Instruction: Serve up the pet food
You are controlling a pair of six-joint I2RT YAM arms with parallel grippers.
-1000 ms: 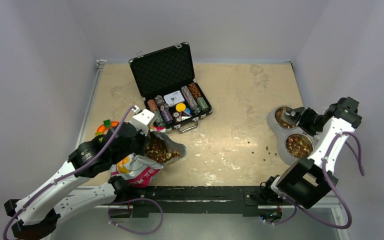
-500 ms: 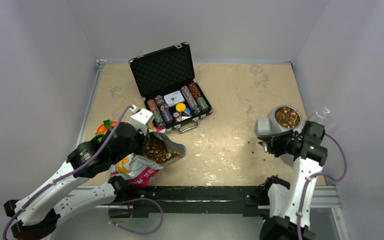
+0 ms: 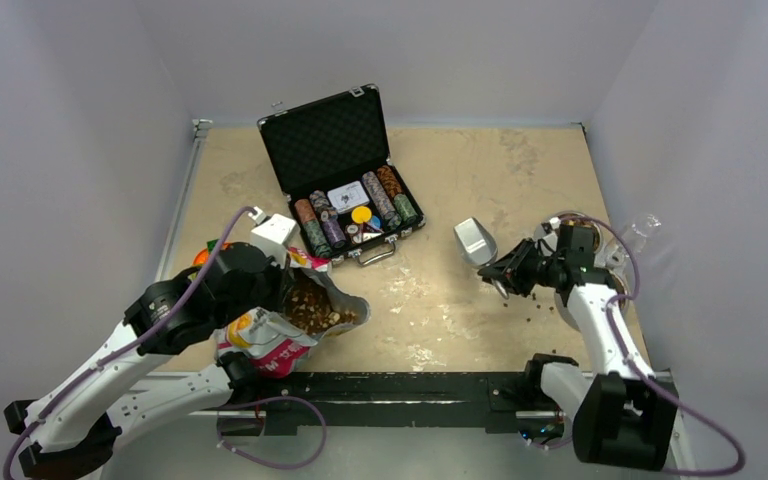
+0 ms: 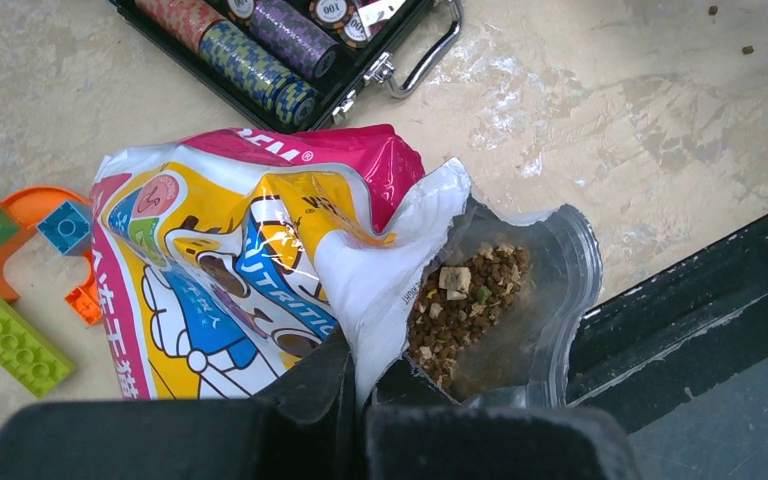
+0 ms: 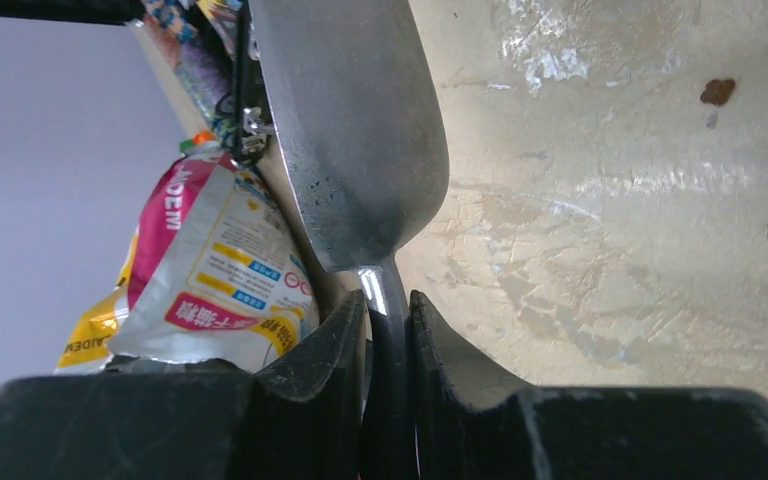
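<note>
Desk (image 3: 440, 180) centre open; right claw (image 5: 388, 308) grasping silver metal scoop (image 5: 350, 120) there, shifted leftward; left claw (image 4: 362, 372) clenched on crinkly printed bag (image 4: 230, 250).

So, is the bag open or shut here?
Open: the bag mouth gapes, kibble shows inside, and the left tool pinches its rim.
</note>
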